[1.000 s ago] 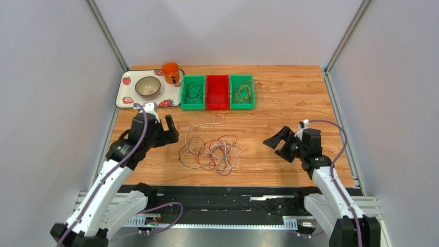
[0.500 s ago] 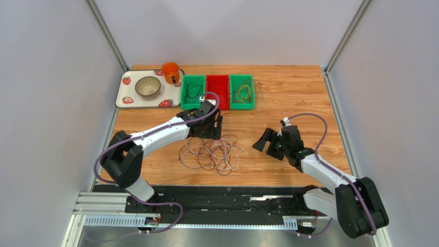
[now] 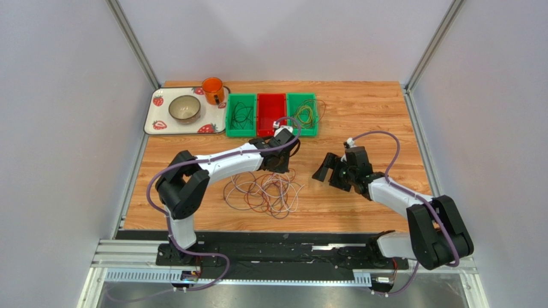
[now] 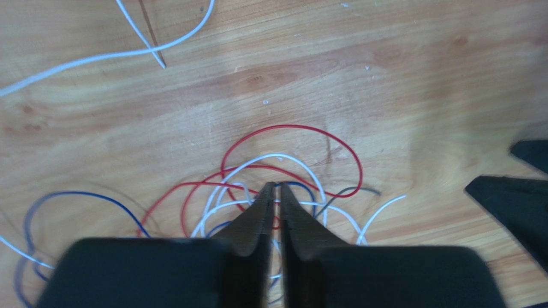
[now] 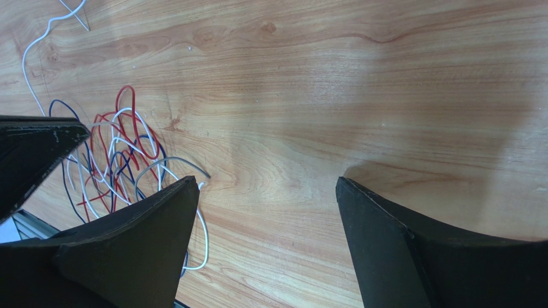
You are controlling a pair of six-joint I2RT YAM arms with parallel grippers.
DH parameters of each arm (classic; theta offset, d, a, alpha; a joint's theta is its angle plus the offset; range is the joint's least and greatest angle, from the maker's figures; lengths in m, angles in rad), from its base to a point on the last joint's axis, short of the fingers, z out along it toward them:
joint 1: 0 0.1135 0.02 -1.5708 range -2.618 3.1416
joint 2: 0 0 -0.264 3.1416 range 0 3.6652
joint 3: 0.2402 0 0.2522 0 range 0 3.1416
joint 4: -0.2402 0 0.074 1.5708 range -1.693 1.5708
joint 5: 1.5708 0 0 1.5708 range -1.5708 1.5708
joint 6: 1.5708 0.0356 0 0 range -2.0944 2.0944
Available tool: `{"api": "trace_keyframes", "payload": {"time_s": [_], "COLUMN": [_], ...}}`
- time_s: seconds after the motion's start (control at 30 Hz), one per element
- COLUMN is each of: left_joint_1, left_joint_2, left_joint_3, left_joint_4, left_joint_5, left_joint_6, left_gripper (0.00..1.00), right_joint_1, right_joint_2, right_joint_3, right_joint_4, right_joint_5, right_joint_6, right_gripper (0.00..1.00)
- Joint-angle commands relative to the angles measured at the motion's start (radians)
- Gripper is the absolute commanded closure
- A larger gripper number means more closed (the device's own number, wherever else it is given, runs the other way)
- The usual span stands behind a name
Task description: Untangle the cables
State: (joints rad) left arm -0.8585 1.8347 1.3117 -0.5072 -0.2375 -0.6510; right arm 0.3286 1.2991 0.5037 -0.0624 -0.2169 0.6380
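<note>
Cables (image 3: 264, 190) in a loose heap

Thin, glossy white, red and dark blue loops tangle on my wood-grain counter (image 3: 366, 122), towards its near edge. Over the cables, my left gripper (image 4: 275, 188) has its tapered black fingers almost together. Just beside the heap, the right gripper (image 5: 265, 183) gapes wide.
</note>
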Motion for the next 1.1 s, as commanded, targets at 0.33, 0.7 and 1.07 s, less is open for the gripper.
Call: {"api": "trace_keyframes", "payload": {"time_s": [0.33, 0.7, 1.07], "left_joint_1": [-0.025, -0.039, -0.053], "left_joint_2": [-0.162, -0.146, 0.04], "left_joint_3": [0.25, 0.207, 0.161], "left_joint_4": [-0.276, -0.343, -0.225], "left_joint_5": [-0.135, -0.077, -0.117], "left_joint_6": [0.063, -0.007, -0.09], "left_gripper": [1.0, 0.21, 0.34], "right_joint_1": [0.003, 0.003, 0.003], "right_joint_2": [0.034, 0.066, 0.078], "right_joint_3": [0.028, 0.047, 0.05], "right_joint_4": [0.021, 0.009, 0.009], "right_joint_5": [-0.062, -0.09, -0.105], "right_joint_6": [-0.055, -0.07, -0.083], "right_gripper": [0.13, 0.14, 0.14]}}
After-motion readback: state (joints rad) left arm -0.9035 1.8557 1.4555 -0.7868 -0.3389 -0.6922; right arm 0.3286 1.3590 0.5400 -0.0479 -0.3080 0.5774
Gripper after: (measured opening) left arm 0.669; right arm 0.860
